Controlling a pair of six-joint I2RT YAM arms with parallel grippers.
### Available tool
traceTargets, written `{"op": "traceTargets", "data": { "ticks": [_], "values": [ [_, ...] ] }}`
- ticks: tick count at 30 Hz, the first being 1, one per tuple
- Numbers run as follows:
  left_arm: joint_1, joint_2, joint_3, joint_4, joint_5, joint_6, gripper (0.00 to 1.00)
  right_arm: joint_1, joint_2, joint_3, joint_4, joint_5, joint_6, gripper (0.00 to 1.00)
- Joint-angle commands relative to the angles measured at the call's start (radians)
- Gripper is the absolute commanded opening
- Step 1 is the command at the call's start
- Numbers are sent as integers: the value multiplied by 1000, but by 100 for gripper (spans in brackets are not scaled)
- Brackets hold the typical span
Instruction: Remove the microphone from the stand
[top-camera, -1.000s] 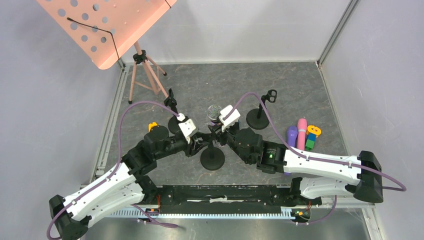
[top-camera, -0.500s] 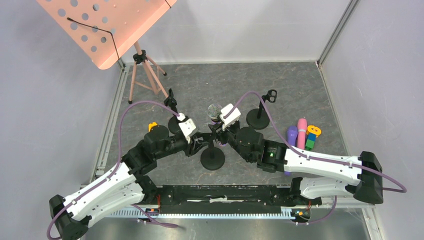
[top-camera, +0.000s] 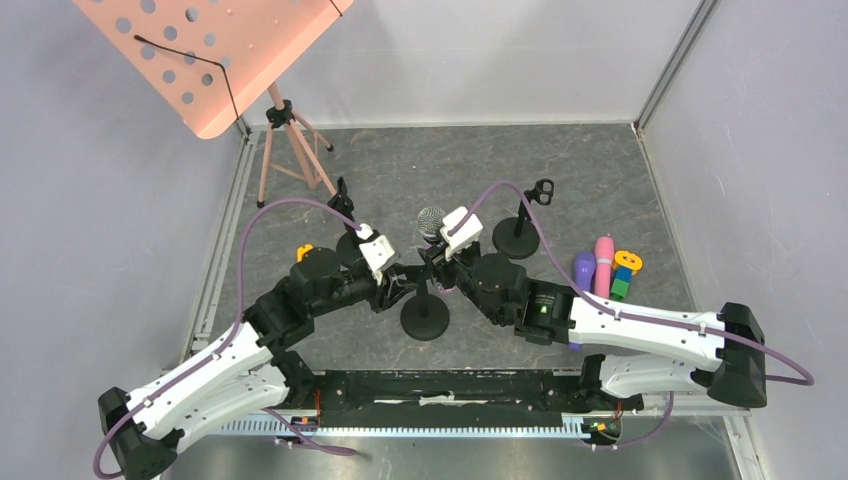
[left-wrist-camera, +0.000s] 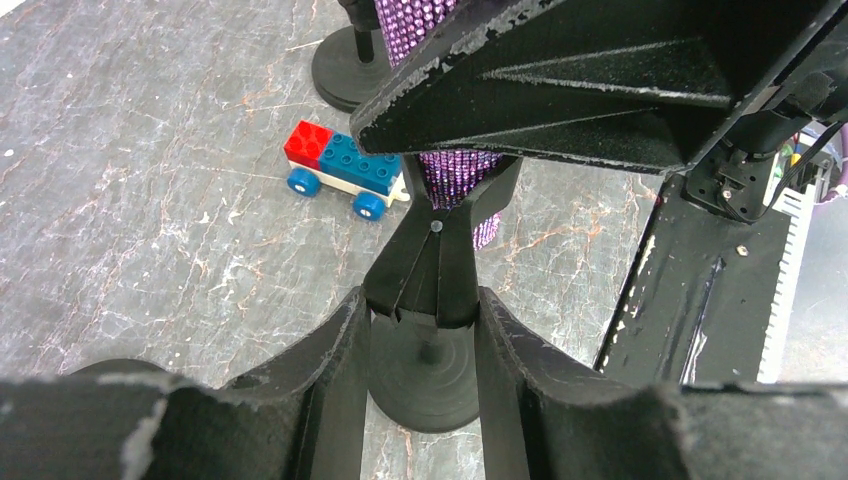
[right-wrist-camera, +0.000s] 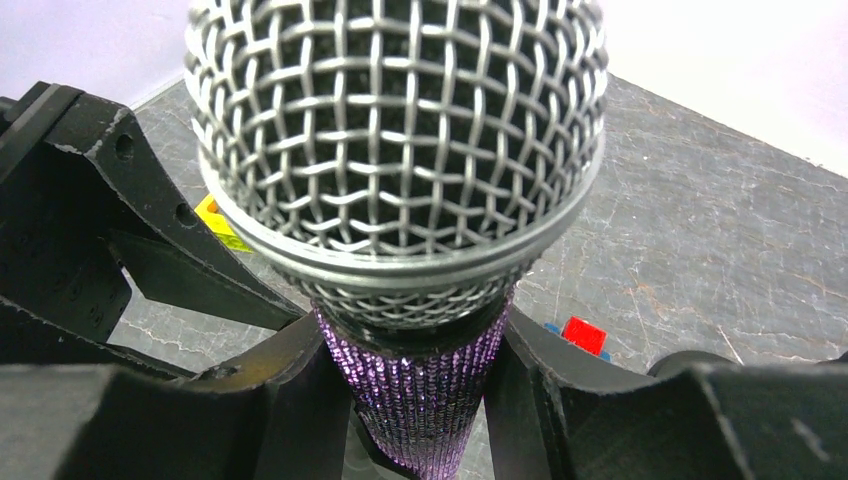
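**Both grippers on the centre stand, microphone seated in its clip**

The grey marbled worktop (top-camera: 600, 170) carries a pink music stand (top-camera: 210, 60) at its far-left corner. At the centre, the left gripper (left-wrist-camera: 420, 300) is clamped on the neck of the black stand (top-camera: 425, 318), one finger on each side just under the clip. The right gripper (right-wrist-camera: 410, 345) is closed on the glittery purple body of the microphone (top-camera: 430, 222), which sits in the clip, mesh head uppermost. A small brick car (left-wrist-camera: 345, 172) lies on the worktop beyond the stand.

Grey marbled table (top-camera: 600, 170): black stands (top-camera: 425, 320), toy blocks (top-camera: 624, 272).
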Motion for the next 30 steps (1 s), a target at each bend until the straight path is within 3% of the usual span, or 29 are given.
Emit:
{"op": "traceTargets", "data": {
  "ticks": [1, 7, 13, 19, 23, 24, 28, 30],
  "values": [
    [-2, -20, 21, -14, -20, 14, 12, -7, 14, 60, -63, 78, -7, 45],
    [-2, -19, 22, -19, -26, 13, 2, -7, -3, 43, -52, 99, 25, 42],
    [-2, -14, 14, -11, -22, 11, 2, -8, 25, 97, -146, 161, 4, 41],
    [-2, -13, 22, -13, -22, 19, 2, -34, -37, 41, -31, -36, 39, 42],
    [-2, -13, 21, -10, -17, 18, 2, -36, -40, 33, -42, 57, 68, 42],
    [-2, -13, 18, -9, -12, 17, 4, -36, -36, 30, -41, 57, 62, 42],
    [-2, -22, 17, 3, -7, 6, 33, -38, -24, 30, -34, -15, 52, 44],
    [-2, -32, 13, 7, -9, 1, 42, -38, -25, 24, -24, -21, 53, 44]
  ]
}}
